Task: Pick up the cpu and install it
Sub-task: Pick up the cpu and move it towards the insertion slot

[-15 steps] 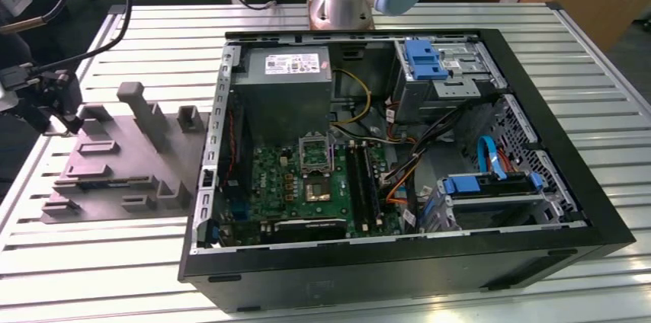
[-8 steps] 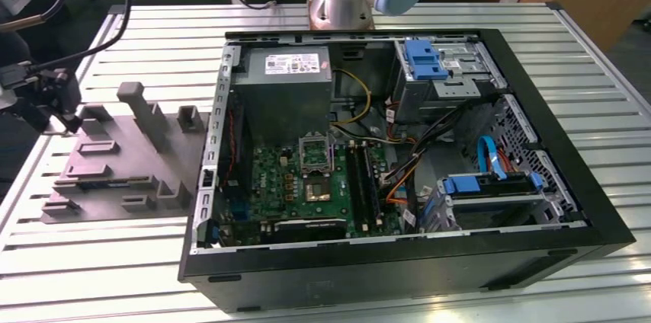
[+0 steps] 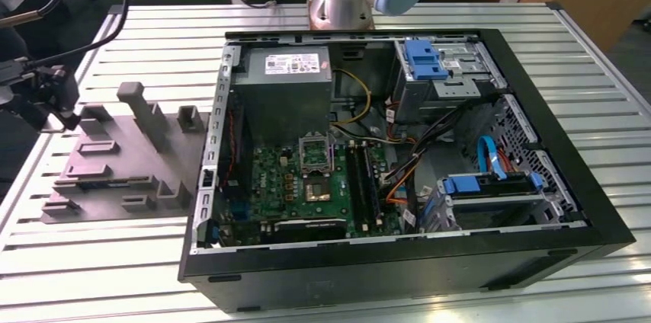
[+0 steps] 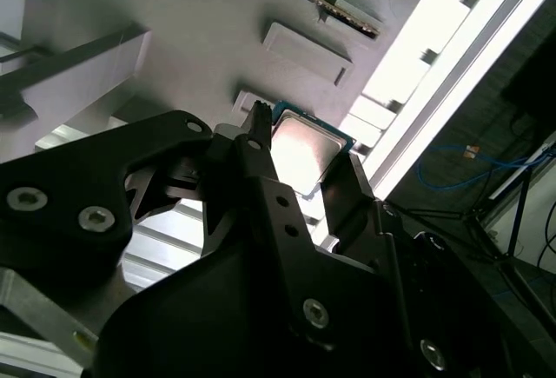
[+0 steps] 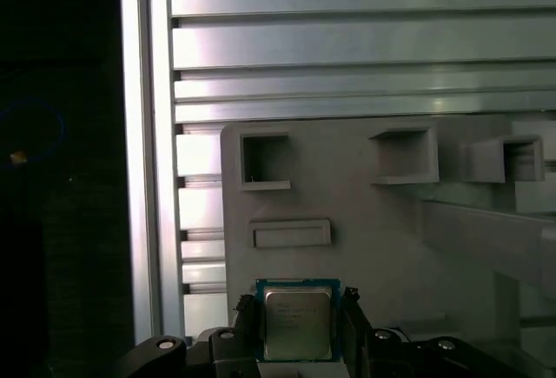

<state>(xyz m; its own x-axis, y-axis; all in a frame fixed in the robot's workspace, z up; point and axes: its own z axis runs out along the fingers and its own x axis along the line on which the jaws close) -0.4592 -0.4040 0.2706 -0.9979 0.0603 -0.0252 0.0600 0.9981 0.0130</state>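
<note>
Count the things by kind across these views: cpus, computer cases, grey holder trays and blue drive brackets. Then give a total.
cpu: 1
computer case: 1
grey holder tray: 1
blue drive brackets: 2
Total: 5

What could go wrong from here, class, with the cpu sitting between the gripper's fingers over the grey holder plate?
1. The gripper appears to pinch the cpu by two thin edges only, so it might tilt or slip out.
2. The socket lies deep inside the computer case, with loose cables close beside it; the arm could snag them or bump the case wall.
</note>
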